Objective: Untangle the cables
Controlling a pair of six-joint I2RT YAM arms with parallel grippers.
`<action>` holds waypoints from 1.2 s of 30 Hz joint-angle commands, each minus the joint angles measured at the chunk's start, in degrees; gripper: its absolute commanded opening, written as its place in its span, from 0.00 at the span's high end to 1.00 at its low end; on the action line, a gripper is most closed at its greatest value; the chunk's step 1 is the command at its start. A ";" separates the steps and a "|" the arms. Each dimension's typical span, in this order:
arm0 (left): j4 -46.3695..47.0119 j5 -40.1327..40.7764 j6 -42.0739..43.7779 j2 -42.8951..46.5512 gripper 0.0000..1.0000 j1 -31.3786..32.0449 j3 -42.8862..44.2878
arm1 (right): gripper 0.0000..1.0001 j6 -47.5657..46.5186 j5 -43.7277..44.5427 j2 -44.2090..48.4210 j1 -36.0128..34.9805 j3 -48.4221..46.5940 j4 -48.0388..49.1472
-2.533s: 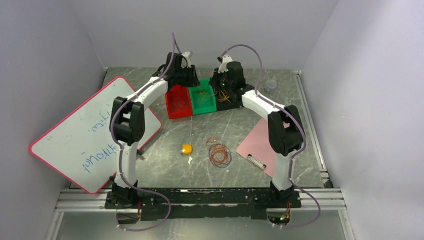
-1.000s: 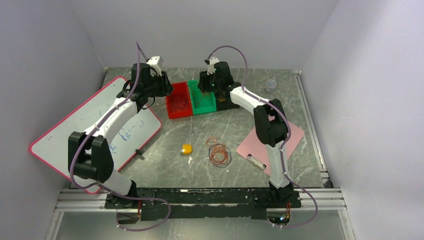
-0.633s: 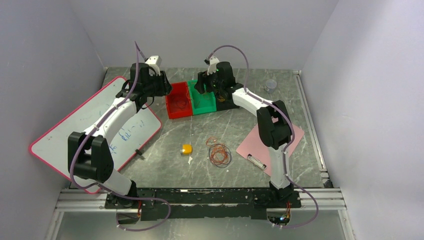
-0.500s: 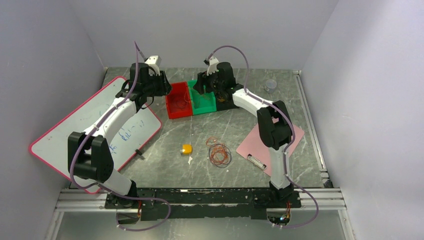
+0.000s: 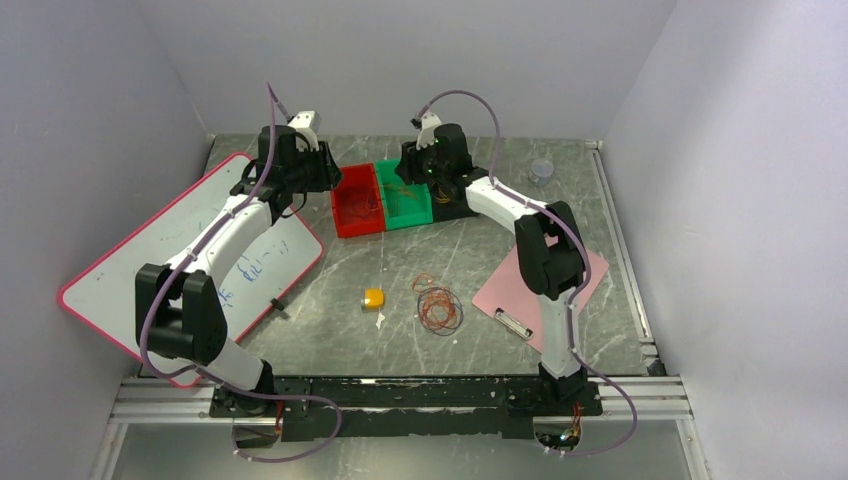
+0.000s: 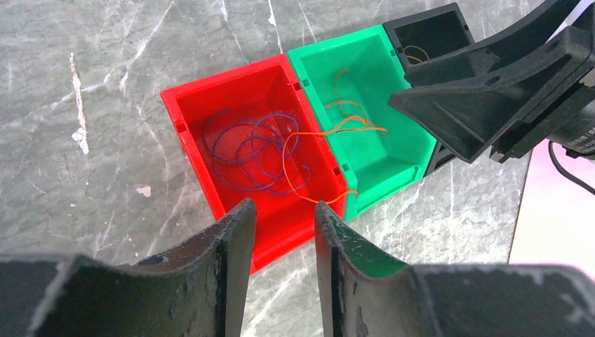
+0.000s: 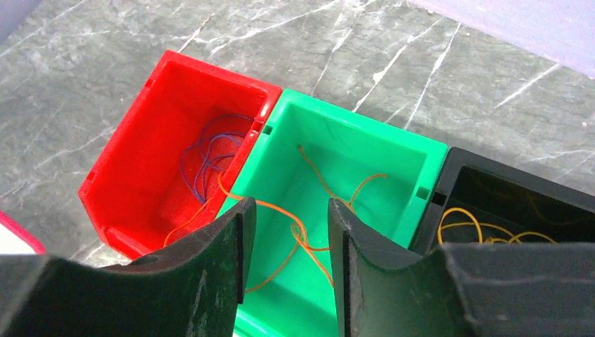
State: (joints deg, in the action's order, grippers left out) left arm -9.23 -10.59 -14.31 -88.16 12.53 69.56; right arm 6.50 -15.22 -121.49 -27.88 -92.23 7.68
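Black jaws of the left gripper (image 6: pixel 282 209) and right gripper (image 7: pixel 286 205) stand parted, gripping nothing. Beneath them an orange wire (image 6: pixel 283 160) drapes from the red bin (image 6: pixel 231 76) into the green bin (image 6: pixel 410 137). A purple wire (image 6: pixel 242 151) lies in the red one. The tangled cables (image 5: pixel 438 306) rest well apart on the table (image 5: pixel 330 270).

Bright, even overhead light cast soft shadows on the table (image 5: pixel 400 262), all views sharp except the slightly soft left pincer (image 6: pixel 281 210) and right pincer (image 7: pixel 291 207) up close.
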 commanded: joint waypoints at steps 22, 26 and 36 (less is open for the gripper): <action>1.41 -1.83 -0.02 1.67 0.60 -1.28 -0.17 | 0.49 -30.04 6.89 -2.24 -5.60 -6.45 -14.40; 1.27 -1.89 -0.02 1.74 0.60 -1.45 -0.17 | 0.47 -31.66 4.76 -3.58 -5.84 -7.24 -15.39; 1.29 -2.02 -0.02 1.75 0.60 -1.72 -0.21 | 0.50 -31.38 6.56 -8.33 -6.69 -10.52 -14.18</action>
State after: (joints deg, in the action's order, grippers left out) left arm -9.26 -10.76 -14.33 -88.16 11.55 69.56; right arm -24.25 -10.02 -127.61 -34.15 -99.81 -7.18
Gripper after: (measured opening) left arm 0.397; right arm 0.514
